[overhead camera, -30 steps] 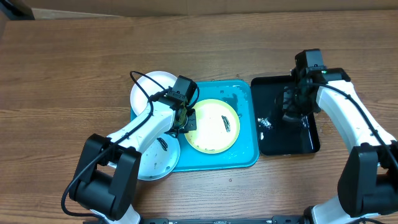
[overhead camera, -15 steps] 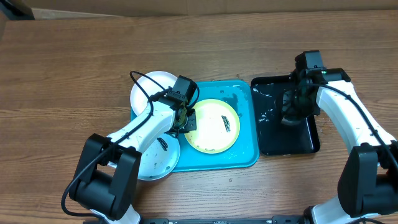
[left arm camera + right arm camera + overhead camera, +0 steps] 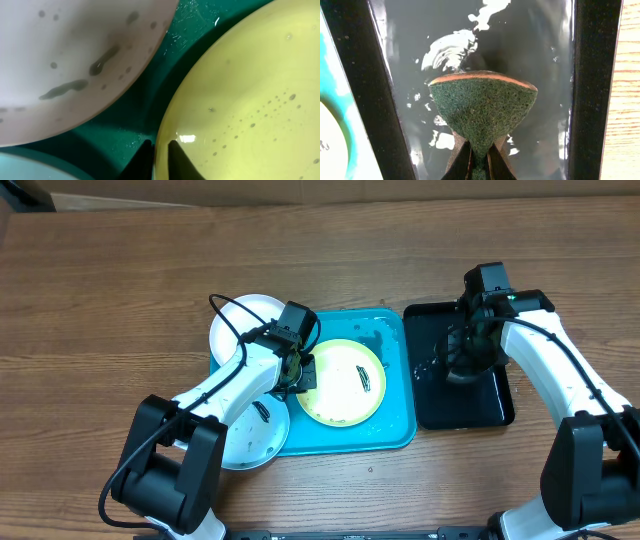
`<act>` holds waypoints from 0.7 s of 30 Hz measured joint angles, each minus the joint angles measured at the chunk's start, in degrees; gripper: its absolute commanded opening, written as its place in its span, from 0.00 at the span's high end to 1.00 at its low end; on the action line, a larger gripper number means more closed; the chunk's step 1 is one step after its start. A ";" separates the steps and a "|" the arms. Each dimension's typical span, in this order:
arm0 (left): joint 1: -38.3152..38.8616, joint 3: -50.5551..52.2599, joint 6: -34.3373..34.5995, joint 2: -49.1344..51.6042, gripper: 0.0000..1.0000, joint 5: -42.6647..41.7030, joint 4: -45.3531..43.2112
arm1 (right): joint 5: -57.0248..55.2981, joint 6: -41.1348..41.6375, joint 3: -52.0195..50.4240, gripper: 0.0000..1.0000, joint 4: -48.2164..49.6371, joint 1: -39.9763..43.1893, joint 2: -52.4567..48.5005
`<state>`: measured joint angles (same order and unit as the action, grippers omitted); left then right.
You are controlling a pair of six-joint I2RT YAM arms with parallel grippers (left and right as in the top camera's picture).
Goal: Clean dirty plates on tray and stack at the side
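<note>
Centre of the wood-grain desk [image 3: 100, 300]: large turquoise tray [image 3: 396, 420], plastic, rounded corners, raised rim, beaded with wet. Inside it, towards the right, yellow-green-rimmed plate [image 3: 342, 383], round, shallow, glossy, water-speckled, dark smears near its right side. Overlapping the tray's far left corner, all-white plate [image 3: 240, 320], streaked and spotted dark in the left wrist view. Overhanging the near left corner onto the desk, pale-blue-rimmed plate [image 3: 250, 442], one small dark smear. Crowded in among the three plates, left end effector [image 3: 161, 157], fingers nearly together, pinching the left rim of the yellow-green-rimmed plate; left arm [image 3: 225, 390] stretched over the pale-blue-rimmed plate, hiding part of it. Just right of the turquoise tray, smaller glossy black tray [image 3: 497, 412], shallow water [image 3: 520, 50] inside, bright glints. Over that water, right end effector [image 3: 479, 161], pressed tight on a sponge [image 3: 482, 107]: rough green scouring face, thin orange layer along the top edge, bowed into a fan, ripples beside it.
</note>
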<state>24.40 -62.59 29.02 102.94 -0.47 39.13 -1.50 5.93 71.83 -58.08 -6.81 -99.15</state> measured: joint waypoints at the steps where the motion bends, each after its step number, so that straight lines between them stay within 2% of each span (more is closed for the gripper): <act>1: 0.00 0.00 0.04 0.00 0.96 -0.11 0.02 | -0.02 0.00 0.00 0.96 -0.02 0.00 0.00; 21: 0.00 0.00 0.00 0.00 0.96 -0.87 -0.20 | 0.04 0.00 -2.25 0.96 0.13 0.00 0.00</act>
<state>24.40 -62.59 29.02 102.94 -1.34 38.94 -1.45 5.93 69.58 -57.95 -6.81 -99.15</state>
